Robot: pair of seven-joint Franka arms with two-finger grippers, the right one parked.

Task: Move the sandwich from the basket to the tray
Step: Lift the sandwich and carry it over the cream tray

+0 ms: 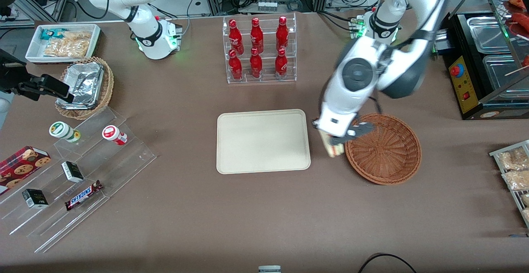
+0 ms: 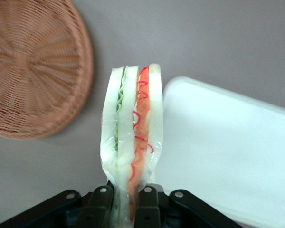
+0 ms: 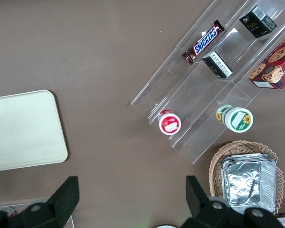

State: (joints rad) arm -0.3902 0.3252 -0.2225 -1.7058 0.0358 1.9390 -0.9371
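your left gripper is clamped on the triangular white-bread sandwich, between round reddish-brown wicker basket and flat cream rectangular tray; carry step; next, move over the tray, lower, release.

Your working arm is glossy white with dark grey joint sections, a round grey cap on the link above the wrist, and a black band ringing the upper segment. Its base glows green, with cables bundled behind it. The tool ends in black fingers, each jointed by links with small silver screw heads and mounted under a white block.
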